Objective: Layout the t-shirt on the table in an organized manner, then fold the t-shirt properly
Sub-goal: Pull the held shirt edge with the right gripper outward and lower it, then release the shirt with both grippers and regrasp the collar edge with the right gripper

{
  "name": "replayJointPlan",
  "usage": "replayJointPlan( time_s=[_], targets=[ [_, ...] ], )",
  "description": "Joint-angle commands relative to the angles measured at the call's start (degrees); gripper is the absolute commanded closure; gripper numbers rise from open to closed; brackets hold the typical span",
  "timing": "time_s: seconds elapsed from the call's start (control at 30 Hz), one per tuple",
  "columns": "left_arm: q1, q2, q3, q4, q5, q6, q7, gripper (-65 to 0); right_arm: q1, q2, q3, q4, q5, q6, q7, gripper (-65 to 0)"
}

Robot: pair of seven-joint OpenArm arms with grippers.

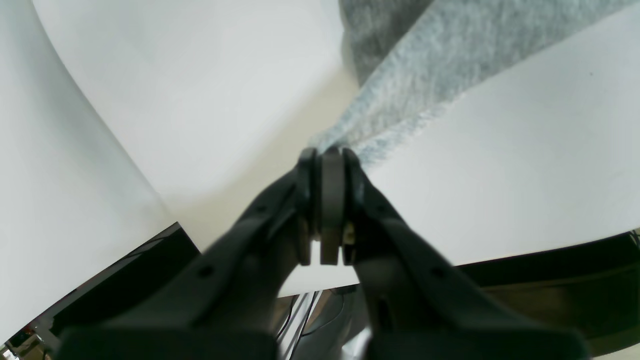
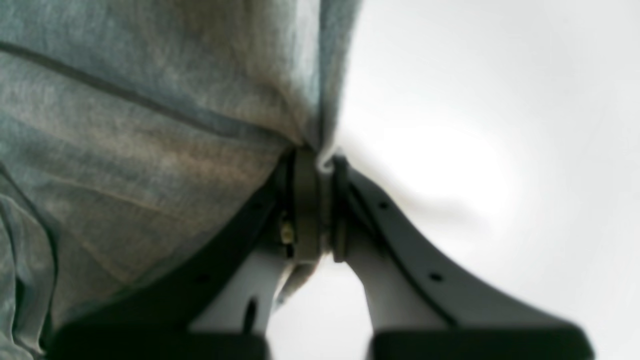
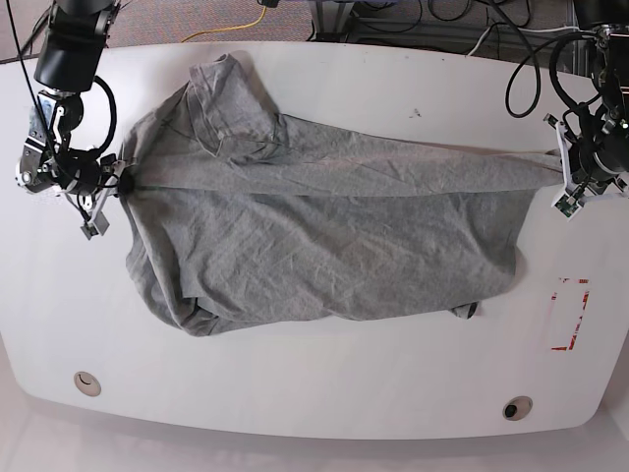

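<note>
Base view: we pull the t-shirt (image 3: pixel 324 236) taut over the surface (image 3: pixel 314 393).
Left fingers (image 1: pixel 330 152): pinching its hem.
Right fingers (image 2: pixel 320 160): pinching the opposite edge.
Risk: cloth slipping out.

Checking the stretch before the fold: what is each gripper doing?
Left gripper: shut on the t-shirt.
Right gripper: shut on the t-shirt.

Lab: cabled robot arms, white table (image 3: pixel 324 403)
</note>
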Motion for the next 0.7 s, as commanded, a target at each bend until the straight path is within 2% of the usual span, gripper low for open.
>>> replayJointPlan(
  time_s=[0.0,0.17,0.27,0.43,0.67],
  targets=[
    [-0.45,-1.08,-0.27,0.87,0.56,-0.06,0.25,-3.3,-0.64,-0.56,-0.24,-0.36,-5.15,-0.56,-2.73,-16.5],
    [-0.54,-1.08,1.67,0.87,0.56,-0.06,0.25,-13.2,-1.87,-0.47,-0.06,0.61,-4.89,-0.56,-2.82,-45.5],
    [-0.45,-1.26,3.16,0.87,0.56,-0.06,0.25,-16.8,-3.01,-0.29,-0.06,3.33,-2.43,-0.56,-3.43,-55.2],
    [-0.36,-1.52,6.86,0.87,0.65,-0.06,0.34,-22.9,-6.79,1.02,0.29,14.15,4.25,-0.56,-7.39,-56.8],
    [0.16,-1.61,9.40,0.87,0.65,-0.06,0.78,-33.8,-14.44,0.94,5.74,30.41,15.60,-0.56,-11.26,-56.9]
  ],
)
